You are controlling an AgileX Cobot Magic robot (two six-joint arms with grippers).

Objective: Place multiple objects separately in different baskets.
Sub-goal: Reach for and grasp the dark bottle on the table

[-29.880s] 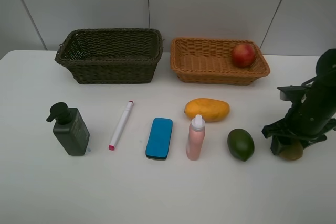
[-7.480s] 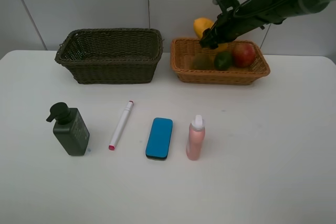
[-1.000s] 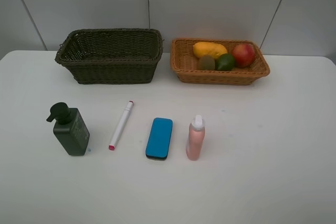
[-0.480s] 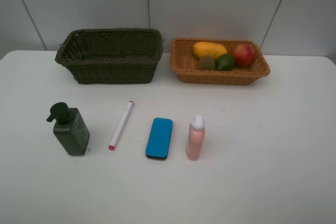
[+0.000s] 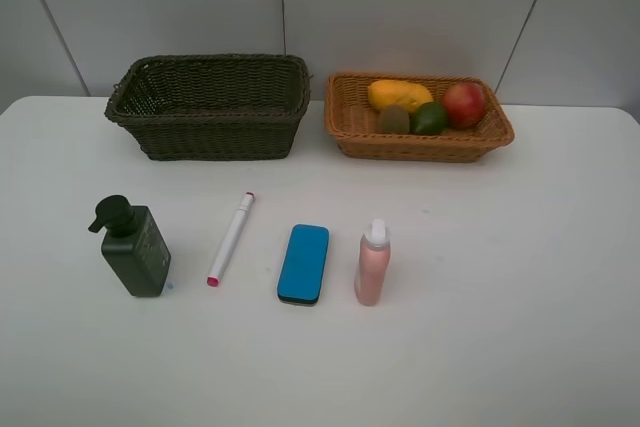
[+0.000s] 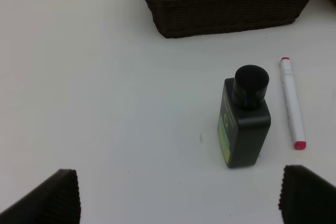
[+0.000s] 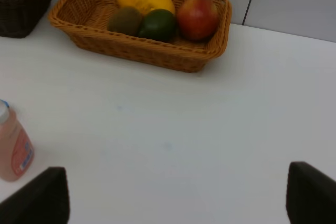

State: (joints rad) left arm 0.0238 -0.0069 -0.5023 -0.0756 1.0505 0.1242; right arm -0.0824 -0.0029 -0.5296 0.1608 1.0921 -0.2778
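1. Exterior high view: the yellow mango (image 5: 398,94), red pomegranate (image 5: 465,104), green avocado (image 5: 431,119) and brown kiwi (image 5: 393,120) are found in the orange-tan basket (image 5: 345,137), far right.
2. Nothing is seen in the dark green basket (image 5: 210,132), far left.
3. The pump bottle (image 5: 135,249), marker (image 5: 231,238), eraser block (image 5: 303,263) and spray bottle (image 5: 372,265) are lined up left to right on the near table.
4. The left gripper (image 6: 181,198) and right gripper (image 7: 173,195) are spread wide, and nothing is held.
5. The fruit part is judged done; next, the pump bottle would have to be enclosed by the left gripper's fingers.
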